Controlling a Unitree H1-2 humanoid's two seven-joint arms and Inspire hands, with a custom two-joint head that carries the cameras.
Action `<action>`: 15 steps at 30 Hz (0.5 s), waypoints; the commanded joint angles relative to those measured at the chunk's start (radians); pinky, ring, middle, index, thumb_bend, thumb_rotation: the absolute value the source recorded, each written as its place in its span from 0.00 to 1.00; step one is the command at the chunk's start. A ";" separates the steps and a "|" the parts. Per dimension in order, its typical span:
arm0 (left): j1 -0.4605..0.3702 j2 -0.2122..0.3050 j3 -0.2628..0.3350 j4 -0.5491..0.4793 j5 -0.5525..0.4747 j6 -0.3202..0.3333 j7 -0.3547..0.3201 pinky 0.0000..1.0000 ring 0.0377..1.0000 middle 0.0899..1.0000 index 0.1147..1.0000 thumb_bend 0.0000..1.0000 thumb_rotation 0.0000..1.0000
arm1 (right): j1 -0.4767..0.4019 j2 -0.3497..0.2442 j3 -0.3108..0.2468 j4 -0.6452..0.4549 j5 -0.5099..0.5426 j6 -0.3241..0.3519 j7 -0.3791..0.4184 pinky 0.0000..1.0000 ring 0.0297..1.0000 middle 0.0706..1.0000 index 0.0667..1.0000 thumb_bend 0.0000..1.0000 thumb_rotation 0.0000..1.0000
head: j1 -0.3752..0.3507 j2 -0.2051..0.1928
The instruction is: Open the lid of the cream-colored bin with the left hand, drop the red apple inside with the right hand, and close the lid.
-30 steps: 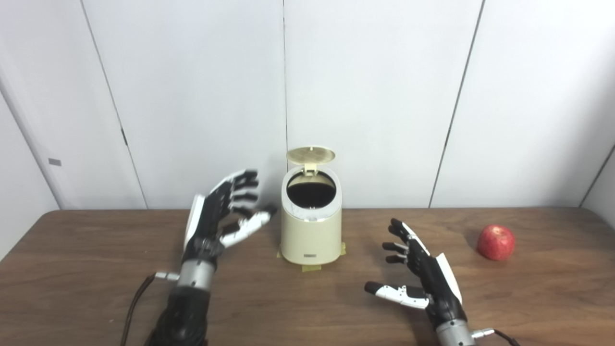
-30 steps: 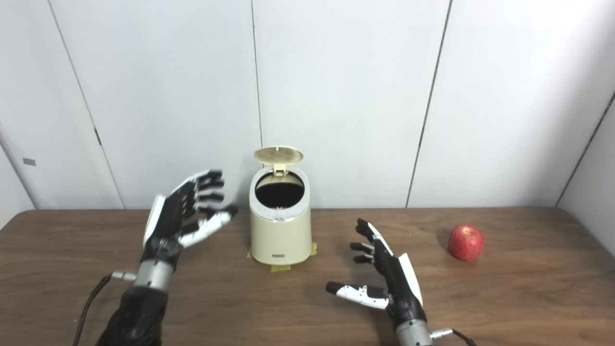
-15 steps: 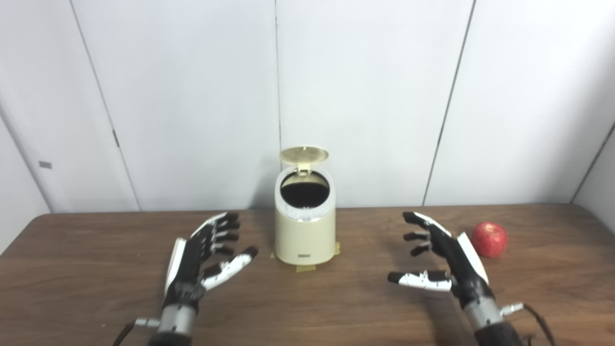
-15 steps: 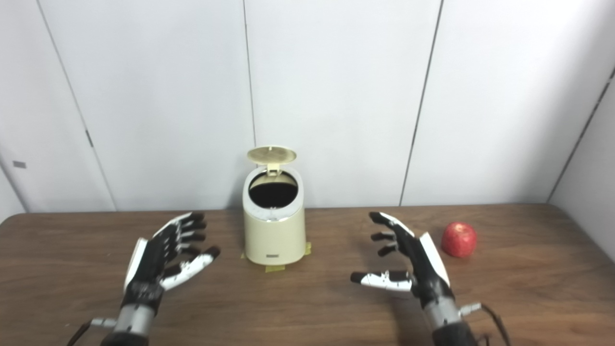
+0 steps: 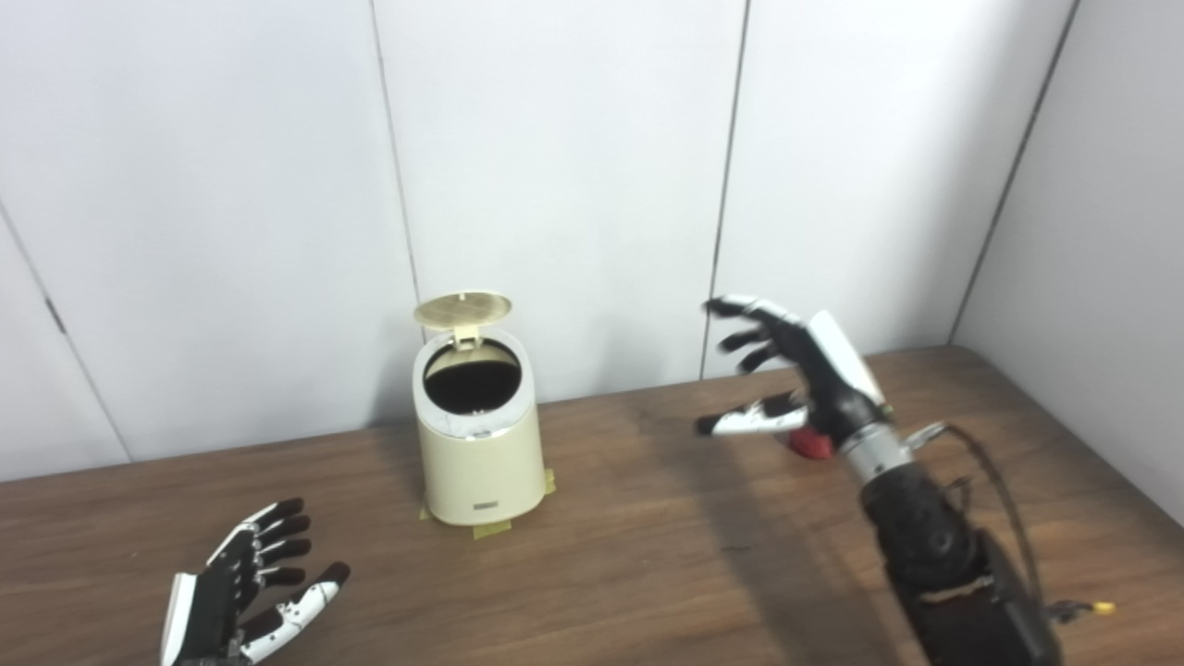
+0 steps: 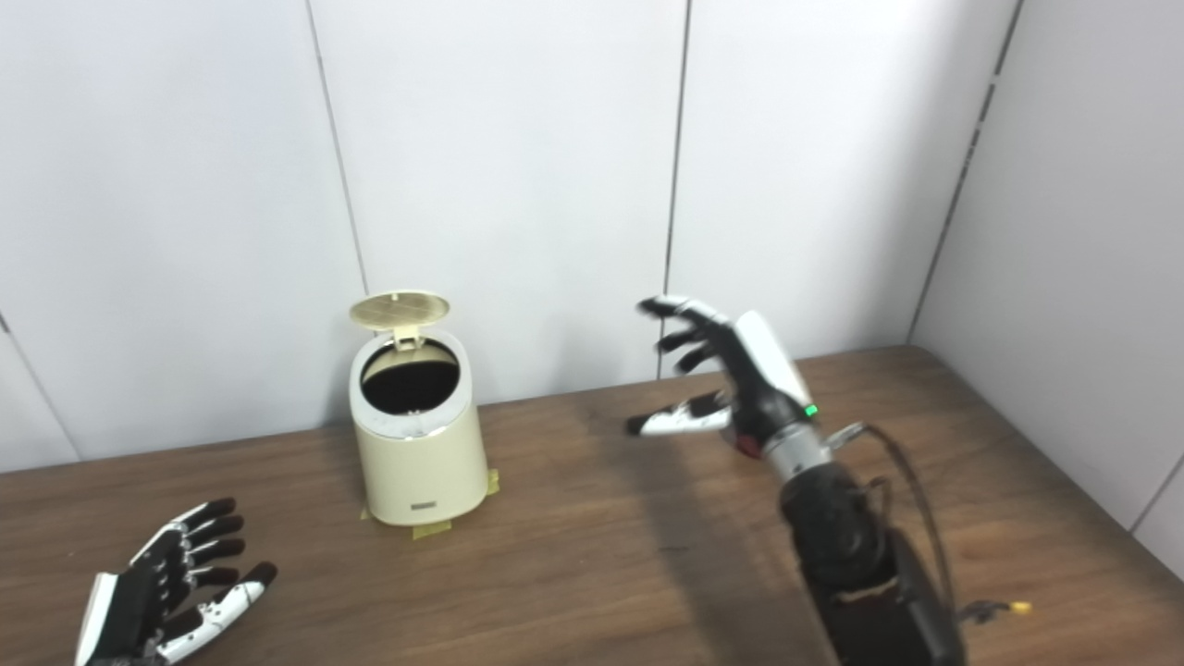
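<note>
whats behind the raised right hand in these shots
A sliver of the red apple shows just below the open right hand, on the brown wooden table. The hand and wrist cover most of it, so its full shape is hidden.

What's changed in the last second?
The camera swung right. The right robot hand rose, open, over the apple, hiding most of it. The left robot hand dropped back, open, near the table's front edge. The bin hasn't moved; its lid stays up.

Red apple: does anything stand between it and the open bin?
Nothing visible does. The table between the red apple and the cream bin is bare, the lid is up. The right hand hovers over the apple.
</note>
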 commanded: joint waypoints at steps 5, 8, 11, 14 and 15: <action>-0.027 0.008 0.000 0.010 0.001 -0.043 -0.003 0.65 0.70 0.73 0.77 0.62 0.01 | -0.037 -0.109 0.008 -0.036 -0.264 0.157 -0.038 0.53 0.68 0.77 0.78 0.82 0.12 | -0.003 0.001; -0.026 0.011 0.001 0.010 -0.001 -0.047 -0.005 0.64 0.70 0.74 0.77 0.62 0.02 | -0.032 -0.125 -0.014 -0.019 -0.241 0.183 -0.022 0.52 0.67 0.76 0.78 0.82 0.11 | 0.001 0.004; -0.026 0.016 0.004 0.007 -0.001 -0.044 -0.006 0.64 0.69 0.73 0.77 0.63 0.02 | -0.029 -0.132 -0.037 -0.013 -0.185 0.207 0.014 0.59 0.73 0.80 0.80 0.81 0.18 | -0.002 0.003; -0.028 0.020 0.007 0.002 0.003 -0.034 -0.002 0.64 0.69 0.73 0.76 0.63 0.03 | -0.023 -0.151 -0.043 0.000 -0.141 0.216 0.058 0.61 0.76 0.82 0.82 0.82 0.27 | -0.005 0.004; -0.028 0.021 0.009 0.001 0.000 -0.033 -0.004 0.63 0.69 0.73 0.76 0.63 0.02 | -0.022 -0.156 -0.047 0.008 -0.116 0.217 0.075 0.62 0.76 0.82 0.82 0.82 0.29 | -0.005 0.004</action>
